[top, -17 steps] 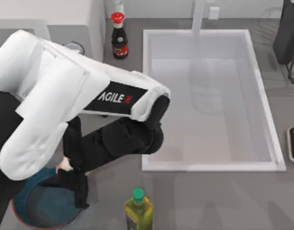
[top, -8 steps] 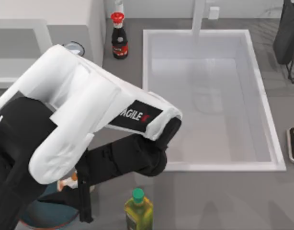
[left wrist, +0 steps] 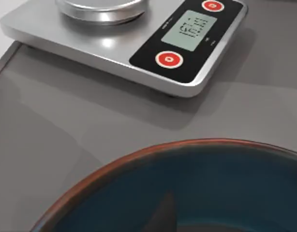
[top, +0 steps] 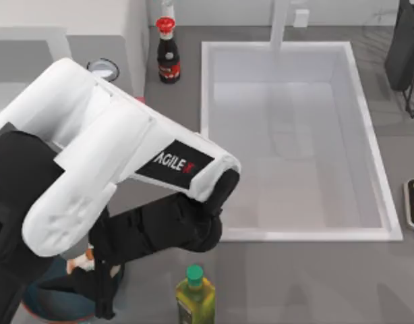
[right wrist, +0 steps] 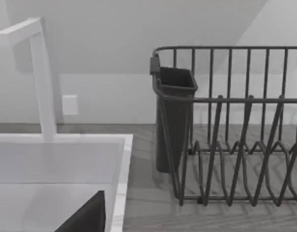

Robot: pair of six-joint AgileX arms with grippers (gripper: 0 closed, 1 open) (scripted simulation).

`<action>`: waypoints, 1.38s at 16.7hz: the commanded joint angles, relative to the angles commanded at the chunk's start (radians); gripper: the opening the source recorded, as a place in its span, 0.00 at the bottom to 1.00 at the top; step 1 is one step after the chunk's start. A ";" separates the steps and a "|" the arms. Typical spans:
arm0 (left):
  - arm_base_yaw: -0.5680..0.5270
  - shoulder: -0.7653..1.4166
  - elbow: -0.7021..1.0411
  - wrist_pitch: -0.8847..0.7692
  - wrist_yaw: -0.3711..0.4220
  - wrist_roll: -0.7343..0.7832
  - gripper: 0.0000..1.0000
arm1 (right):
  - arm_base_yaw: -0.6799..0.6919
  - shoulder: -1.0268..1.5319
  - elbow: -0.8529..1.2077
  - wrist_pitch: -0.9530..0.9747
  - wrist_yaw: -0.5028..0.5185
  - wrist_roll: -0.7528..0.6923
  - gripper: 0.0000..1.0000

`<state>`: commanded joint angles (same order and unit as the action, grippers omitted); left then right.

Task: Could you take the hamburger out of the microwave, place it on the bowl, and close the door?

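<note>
Left gripper [top: 92, 266] sits right over the bowl [top: 38, 300] with the hamburger [top: 82, 260] at its tip, apparently clamped on it, so the pull from the microwave [top: 72, 20] looks done; release and closing the door remain.

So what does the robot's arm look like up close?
The left arm has chunky, rounded white shells and a black plate with white AGILEX lettering whose last letter is red. Lower down it turns black, ending in the black left gripper above the teal bowl.
</note>
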<state>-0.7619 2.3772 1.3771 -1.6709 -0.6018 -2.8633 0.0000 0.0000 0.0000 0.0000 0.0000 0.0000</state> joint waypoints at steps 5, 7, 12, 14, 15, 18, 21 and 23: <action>0.025 -0.005 -0.091 0.064 -0.024 0.013 0.00 | 0.000 0.000 0.000 0.000 0.000 0.000 1.00; 0.026 -0.002 -0.096 0.066 -0.025 0.014 0.00 | 0.000 0.000 0.000 0.000 0.000 0.000 1.00; 0.026 -0.002 -0.096 0.066 -0.025 0.014 0.23 | 0.000 0.000 0.000 0.000 0.000 0.000 1.00; 0.026 -0.002 -0.096 0.066 -0.025 0.014 0.38 | 0.000 0.000 0.000 0.000 0.000 0.000 1.00; 0.026 -0.002 -0.096 0.066 -0.025 0.014 0.45 | 0.000 0.000 0.000 0.000 0.000 0.000 1.00; 0.026 -0.002 -0.096 0.066 -0.025 0.014 0.68 | 0.000 0.000 0.000 0.000 0.000 0.000 1.00; 0.026 -0.002 -0.096 0.066 -0.025 0.014 0.90 | 0.000 0.000 0.000 0.000 0.000 0.000 1.00; 0.026 -0.002 -0.096 0.066 -0.025 0.014 1.00 | 0.000 0.000 0.000 0.000 0.000 0.000 1.00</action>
<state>-0.7356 2.3756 1.2814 -1.6044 -0.6271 -2.8495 0.0000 0.0000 0.0000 0.0000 0.0000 0.0000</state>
